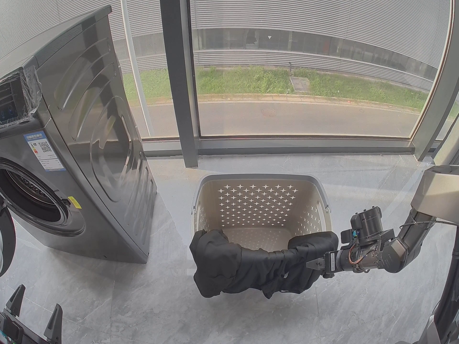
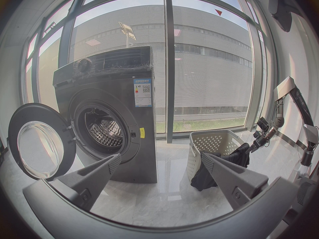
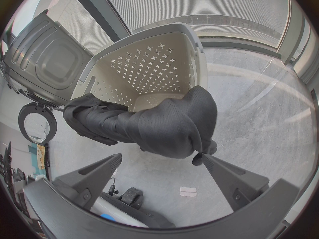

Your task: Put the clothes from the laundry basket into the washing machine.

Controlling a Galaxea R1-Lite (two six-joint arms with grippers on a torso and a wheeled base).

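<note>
A black garment [image 1: 248,266] [image 3: 159,126] hangs over the near rim of the cream laundry basket [image 1: 260,177] [image 3: 149,37], both ends drooping outside. My right gripper [image 1: 318,263] [image 3: 160,156] is at the garment's right end, open, and the cloth touches one fingertip [image 3: 203,157]. The left wrist view shows that gripper [image 2: 252,147] beside the basket [image 2: 212,135] and the garment [image 2: 206,176]. The grey washing machine [image 1: 71,168] stands to the left with its door [image 2: 40,146] swung open and its drum [image 2: 103,130] bare. My left gripper [image 1: 37,304] [image 2: 159,156] is open and low, in front of the machine.
A window wall with a dark pillar [image 1: 179,72] runs behind the basket and machine. Bare grey floor [image 1: 143,302] lies between the machine and the basket. A small white label [image 3: 188,191] lies on the floor near the basket.
</note>
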